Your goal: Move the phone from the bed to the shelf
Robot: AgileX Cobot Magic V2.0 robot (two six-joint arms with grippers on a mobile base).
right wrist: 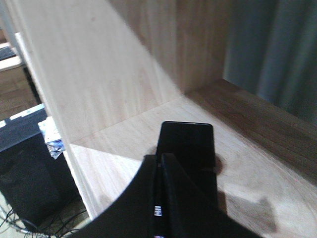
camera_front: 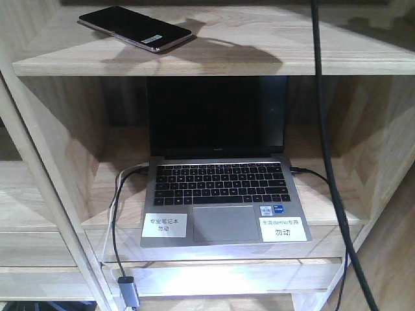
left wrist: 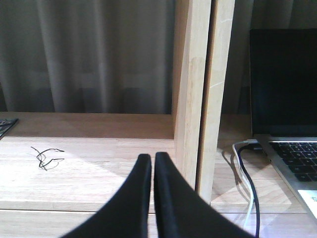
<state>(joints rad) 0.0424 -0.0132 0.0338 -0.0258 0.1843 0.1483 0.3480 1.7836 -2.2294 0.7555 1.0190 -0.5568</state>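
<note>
Twice clenching on nothing: left gripper, right gripper. Lying flat on shelf: light, stiff, slippery phone, probably best pinching across long edges.

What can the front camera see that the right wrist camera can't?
Only the front view shows the open grey laptop with its cables, in the compartment under the top board. Only the right wrist view shows the right gripper, its fingers close together right over the phone, plus a dark curtain behind. Both show the phone lying flat on the pale-wood shelf. Whether the gripper is touching the phone is unclear.
</note>
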